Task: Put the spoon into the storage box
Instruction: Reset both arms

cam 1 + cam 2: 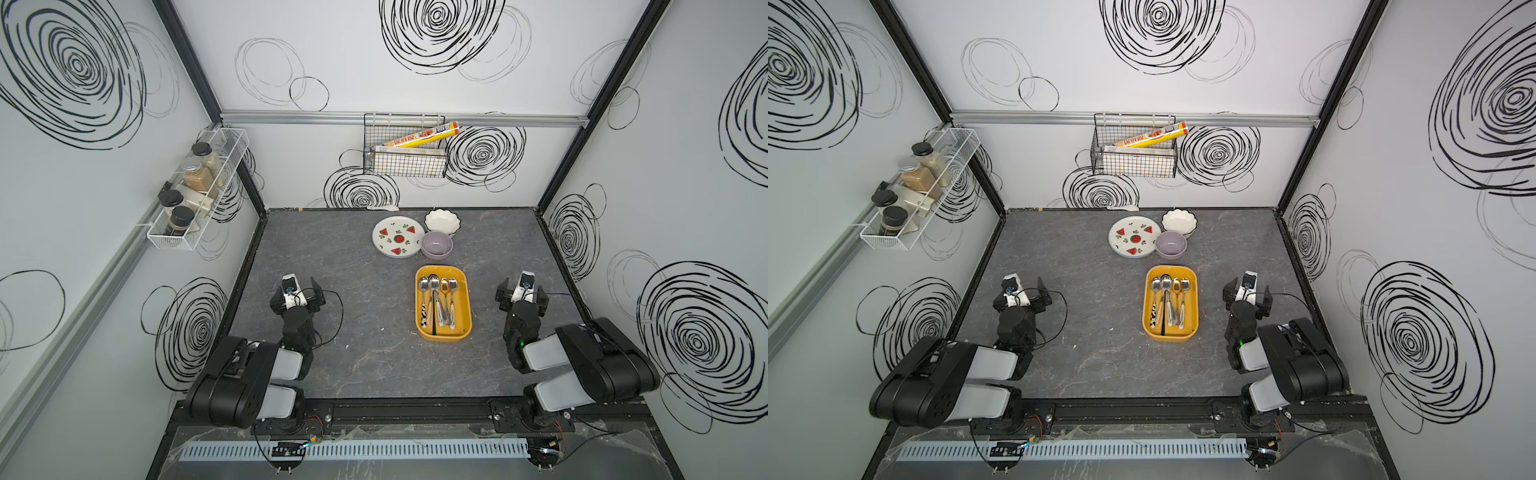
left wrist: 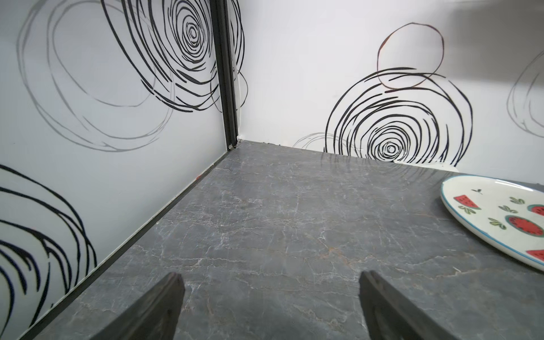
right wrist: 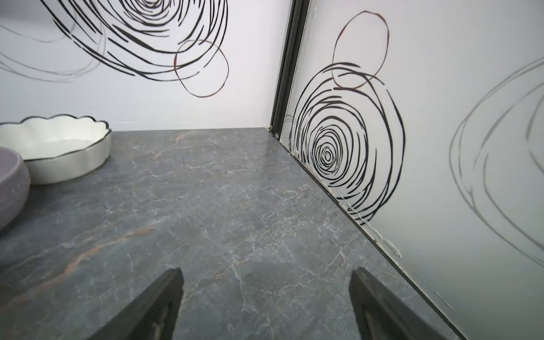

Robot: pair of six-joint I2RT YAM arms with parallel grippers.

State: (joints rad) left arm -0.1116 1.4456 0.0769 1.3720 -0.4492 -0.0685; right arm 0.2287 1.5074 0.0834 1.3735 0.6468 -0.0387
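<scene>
The mustard-yellow storage box (image 1: 466, 299) (image 1: 1194, 305) sits right of the table's middle. Several metal spoons (image 1: 434, 284) (image 1: 1166, 283) lie inside it with their bowls toward the back wall. My left gripper (image 1: 297, 291) (image 1: 1022, 291) hangs low over bare table well to the left of the box, and my right gripper (image 1: 521, 291) (image 1: 1246, 291) does the same to its right. In the wrist views the left gripper (image 2: 270, 282) and the right gripper (image 3: 266, 278) both stand open, with only grey tabletop between the fingers.
Behind the box are a watermelon-print plate (image 1: 398, 237) (image 2: 500, 217), a lilac bowl (image 1: 436, 245) (image 3: 8, 182) and a white scalloped bowl (image 1: 442, 220) (image 3: 56, 147). A small white spoon-like thing (image 1: 380, 206) lies against the back wall. A wire basket (image 1: 405, 162) and a jar rack (image 1: 195, 195) hang on the walls.
</scene>
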